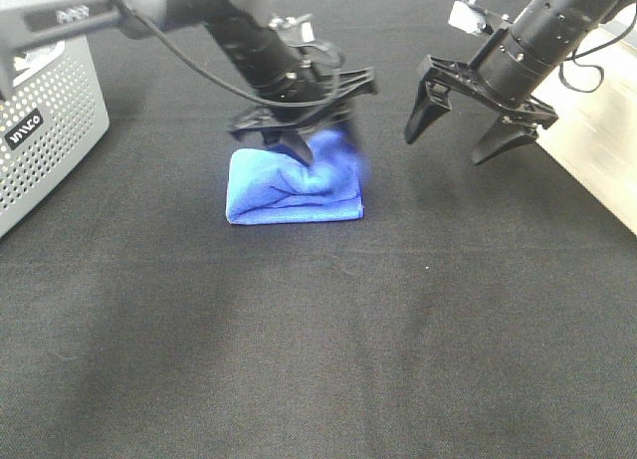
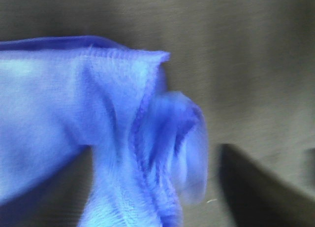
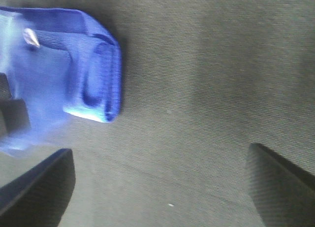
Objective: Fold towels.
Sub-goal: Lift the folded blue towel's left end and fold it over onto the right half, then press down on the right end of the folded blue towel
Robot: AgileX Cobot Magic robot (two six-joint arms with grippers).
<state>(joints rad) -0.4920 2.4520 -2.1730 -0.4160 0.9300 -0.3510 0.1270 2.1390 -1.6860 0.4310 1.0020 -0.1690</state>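
Observation:
A blue towel (image 1: 294, 188) lies folded into a thick, bunched rectangle on the black table cloth (image 1: 318, 340). My left gripper (image 1: 289, 145) reaches across and hangs right over the towel's top. Its jaws stand wide apart with a blurred towel flap (image 2: 170, 138) loose between them; one dark finger (image 2: 246, 187) shows beside the flap. My right gripper (image 1: 448, 145) is open and empty, raised above the table to the right of the towel. The right wrist view shows the towel (image 3: 64, 74) off to one side of the spread fingers (image 3: 275, 182).
A grey perforated box (image 1: 45, 130) stands at the left edge. A light wooden surface (image 1: 602, 165) borders the black cloth on the right. A black cable (image 1: 189, 61) hangs from the left arm.

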